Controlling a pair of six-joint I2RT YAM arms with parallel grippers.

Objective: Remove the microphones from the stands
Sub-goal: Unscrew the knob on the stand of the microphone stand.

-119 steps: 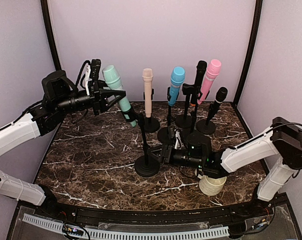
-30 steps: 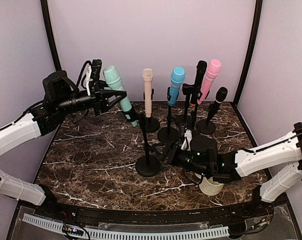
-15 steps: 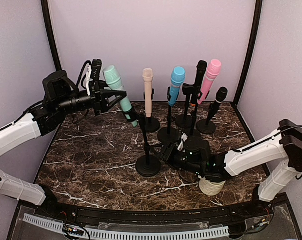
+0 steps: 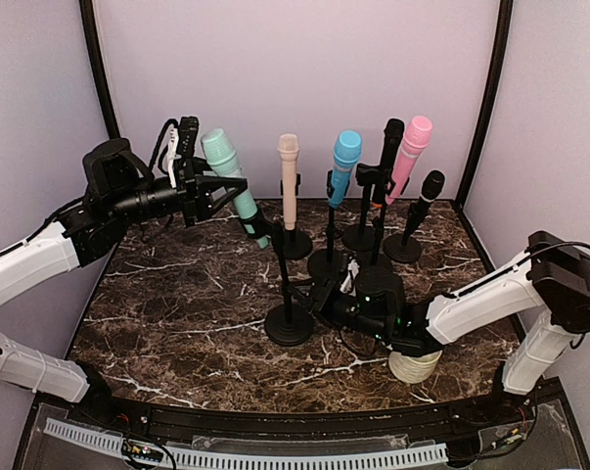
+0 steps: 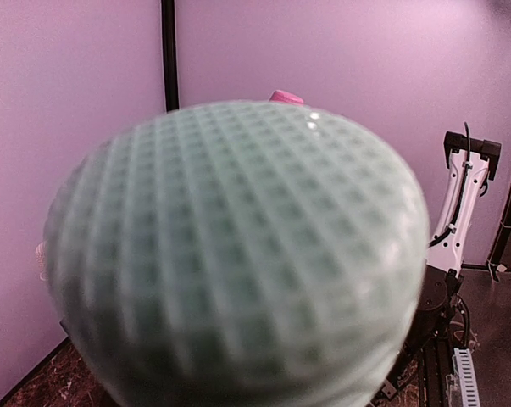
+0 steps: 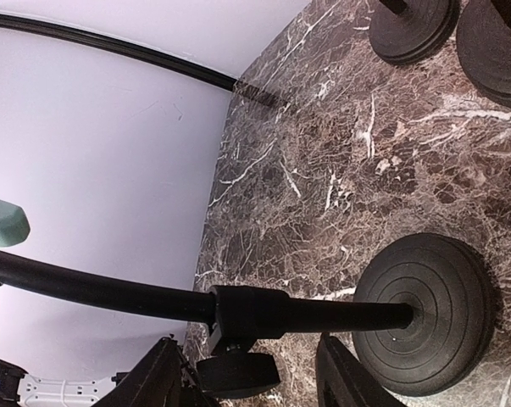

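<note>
- Left gripper (image 4: pixel 214 190) clamps the green microphone (image 4: pixel 228 168) below its head, seemingly placed to draw it free.
- Right gripper (image 6: pixel 251 348), jaws apart, sits at the stand (image 4: pixel 289 327) pole, likely to brace it.

- Bright, even, diffuse light throughout; no hot spots on the lilac walls (image 4: pixel 295 69).
- Only faint, soft shadows around the stand base (image 4: pixel 288 325) on the marble table (image 4: pixel 177 294).
- Heavily blurred in the left wrist view: head of the mint-green microphone (image 5: pixel 238 254), small glints near its top.
</note>
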